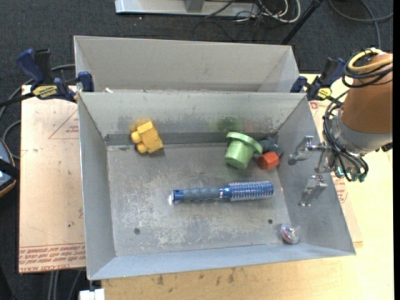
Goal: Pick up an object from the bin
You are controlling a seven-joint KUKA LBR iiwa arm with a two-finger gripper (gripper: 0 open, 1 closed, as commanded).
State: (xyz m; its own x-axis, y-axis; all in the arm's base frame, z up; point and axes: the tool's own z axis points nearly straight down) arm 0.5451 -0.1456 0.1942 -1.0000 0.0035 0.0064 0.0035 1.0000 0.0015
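My gripper (307,170) hangs over the bin's right sloping wall, open, with nothing between its two metal fingers (304,149). Closest to it, a small orange-red piece (269,160) lies to its left against a dark bit. Touching that piece on the left is a light green cup-like thing (240,149), tipped on its side near the back wall. A blue hairbrush (223,193) lies flat across the bin's middle, its bristle end toward the gripper. Below the gripper, a small shiny ball (289,234) sits in the front right corner.
A yellow toy block (146,137) rests against the back wall at the left. The arm with its orange cover and cables stands outside the bin's right rim. Bare floor spreads over the bin's left and front parts.
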